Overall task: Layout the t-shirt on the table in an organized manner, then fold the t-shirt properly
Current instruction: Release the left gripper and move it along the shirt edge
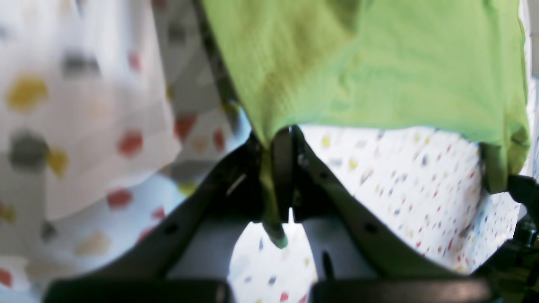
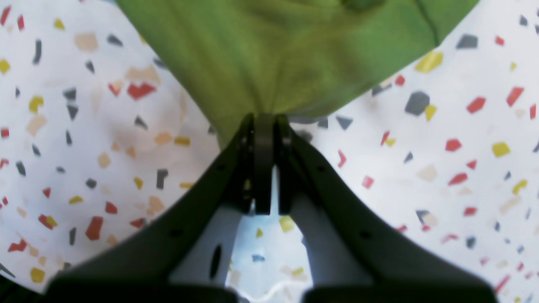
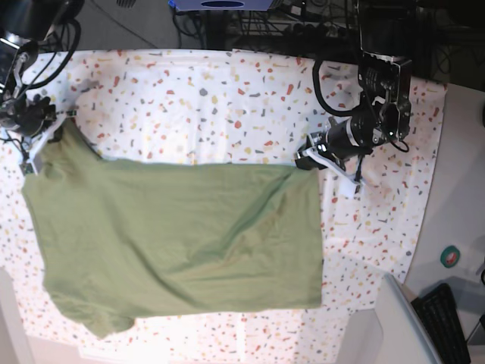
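Left wrist view: the left gripper [image 1: 281, 139] is pressed together on an edge of the t-shirt [image 1: 379, 71]. A thin strip of green fabric runs down between the two jaws and ends in a small fold below them. From the pinch point the fabric rises and spreads toward the upper right, lifted clear of the worktop [image 1: 421, 176], whose white cloth with red, yellow and grey flecks shows underneath. At the far right edge of this view a second corner of the garment hangs beside a dark part of the other arm. The left half of the picture is blurred speckled cloth.

Right wrist view: the right gripper [image 2: 264, 122] is pressed together, pinching a gathered corner of the t-shirt [image 2: 286, 54]. The fabric fans out from the jaws toward the top of the picture. The speckled worktop [image 2: 84, 168] lies on both sides and below.

Base view: the t-shirt [image 3: 182, 243] is spread across the worktop [image 3: 227, 98], covering its lower and central area, with diagonal wrinkles near the middle and one sleeve at the lower left. The left gripper [image 3: 309, 161] holds the upper right corner of the garment. The right gripper [image 3: 36, 144] holds the upper left corner. The edge between the two corners runs nearly straight. A keyboard [image 3: 445, 322] sits off the worktop at the lower right.
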Tool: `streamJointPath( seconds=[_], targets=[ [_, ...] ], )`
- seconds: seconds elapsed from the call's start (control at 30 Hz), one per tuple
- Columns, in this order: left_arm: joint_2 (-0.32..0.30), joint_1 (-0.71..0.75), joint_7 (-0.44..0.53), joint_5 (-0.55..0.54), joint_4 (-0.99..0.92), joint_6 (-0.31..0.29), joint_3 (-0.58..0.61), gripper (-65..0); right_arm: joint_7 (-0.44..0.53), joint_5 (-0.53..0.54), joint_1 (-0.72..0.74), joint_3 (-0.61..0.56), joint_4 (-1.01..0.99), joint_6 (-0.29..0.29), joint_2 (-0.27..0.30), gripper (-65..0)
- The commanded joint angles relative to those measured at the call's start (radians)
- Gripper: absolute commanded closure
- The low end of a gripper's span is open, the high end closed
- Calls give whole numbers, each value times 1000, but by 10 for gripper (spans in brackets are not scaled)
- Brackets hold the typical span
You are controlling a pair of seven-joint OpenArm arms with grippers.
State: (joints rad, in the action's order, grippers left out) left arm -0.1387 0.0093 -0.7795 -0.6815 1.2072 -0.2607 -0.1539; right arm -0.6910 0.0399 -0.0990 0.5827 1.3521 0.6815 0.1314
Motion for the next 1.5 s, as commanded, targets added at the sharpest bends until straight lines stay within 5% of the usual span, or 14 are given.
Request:
streamJointPath(
  seconds=[0.0, 0.13, 0.37, 0.57, 0.87, 0.93, 1.07, 1.47],
  targets=[
    [-11, -18, 13, -13, 26, -5, -3, 0, 21, 10, 14, 3, 33, 1, 3, 0],
    [-26, -4, 13, -13, 76, -5, -3, -25, 12, 10, 8, 3, 88, 1, -8, 0],
    [-52, 8, 7, -14, 153, -5, -108, -385, -106, 8, -28, 3, 247, 1, -8, 0],
    [-54, 57, 5, -14, 217, -5, -218, -489, -203, 7, -28, 0, 298, 1, -8, 0],
    [-34, 100, 13, -16, 345, -9, -148, -454, -198, 7, -40, 0, 295, -1, -8, 0],
    [-31, 45, 13, -13, 333, -9, -102, -357, -198, 7, -40, 0, 295, -1, -8, 0],
    [-14, -116, 13, -2, 135, -9, 4, 0, -198, 5, -40, -3, 295, -1, -8, 0],
    [-14, -380, 276, 280, -422, -7, 161, 0, -198, 5, -43, 1, 297, -1, 0, 0]
  ],
)
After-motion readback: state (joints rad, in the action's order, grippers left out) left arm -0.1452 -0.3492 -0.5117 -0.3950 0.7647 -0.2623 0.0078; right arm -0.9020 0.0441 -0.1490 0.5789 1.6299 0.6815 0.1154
